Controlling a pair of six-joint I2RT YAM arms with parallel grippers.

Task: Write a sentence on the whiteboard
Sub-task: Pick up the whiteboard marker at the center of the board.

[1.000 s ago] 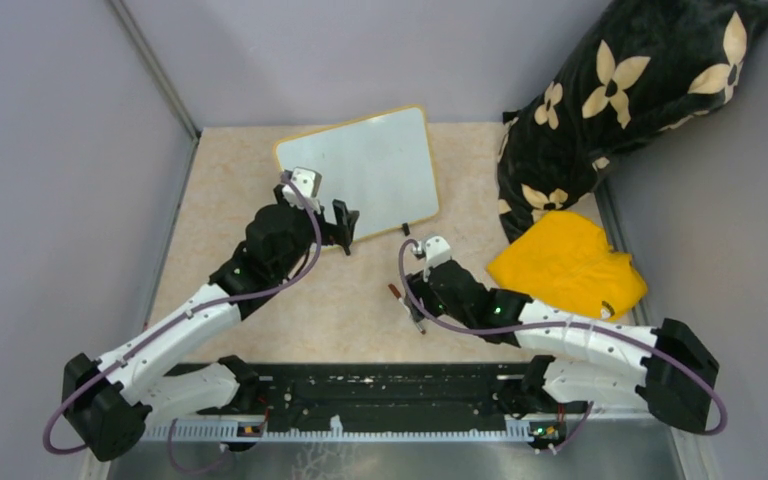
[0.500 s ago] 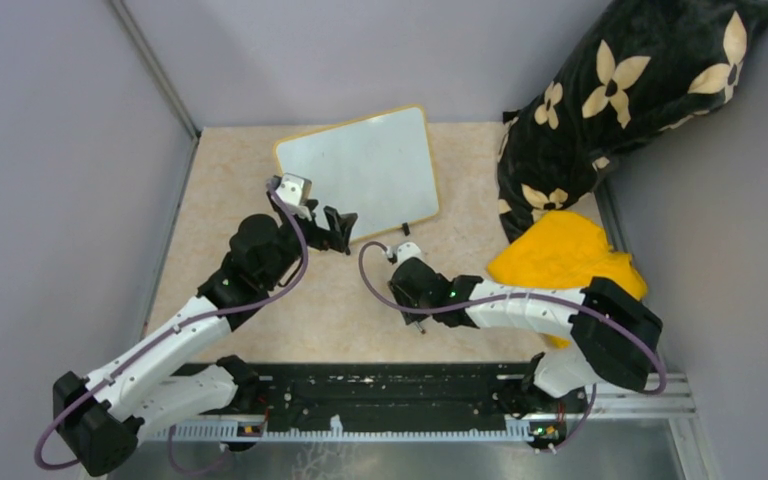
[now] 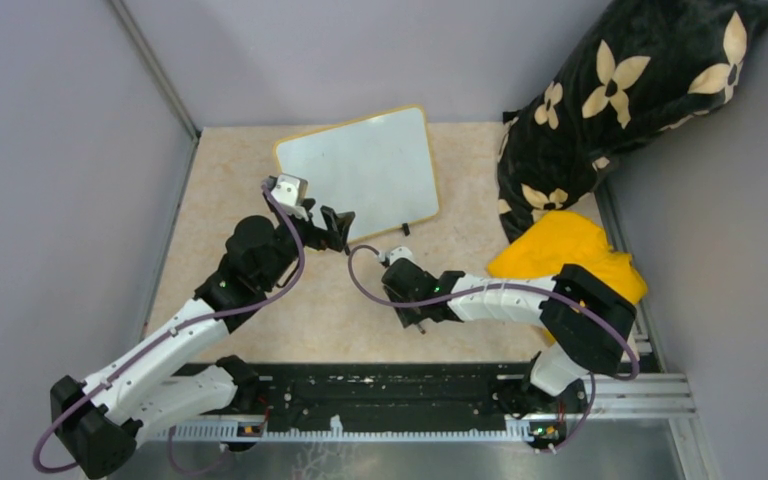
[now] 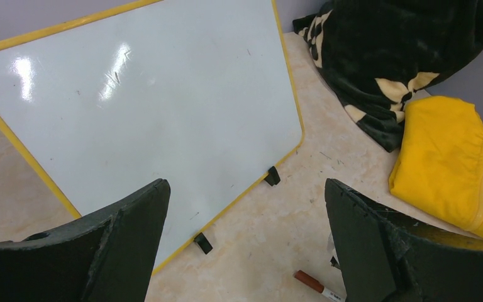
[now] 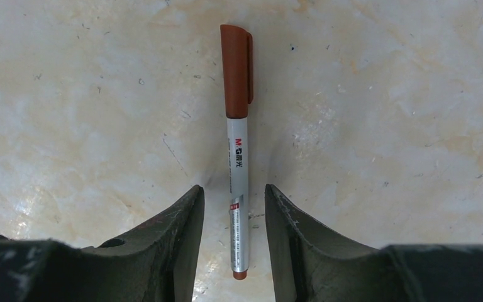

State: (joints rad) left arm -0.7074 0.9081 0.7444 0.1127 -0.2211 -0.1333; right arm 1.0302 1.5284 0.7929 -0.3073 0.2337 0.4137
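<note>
Right fingers (image 5: 192, 214) have come down to desk (image 3: 220, 180); now straddle capped marker (image 5: 236, 75), parted, not yet gripping. Left fingers (image 4: 132, 233) spread wide, empty. Whiteboard (image 3: 360, 170) upper centre, blank: writing not begun; grasp likely next.

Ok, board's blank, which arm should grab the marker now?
Right. Its jaws sit open on either side of the marker lying on the table. The left arm has its jaws open by the whiteboard, at its near edge, not around the marker.
</note>
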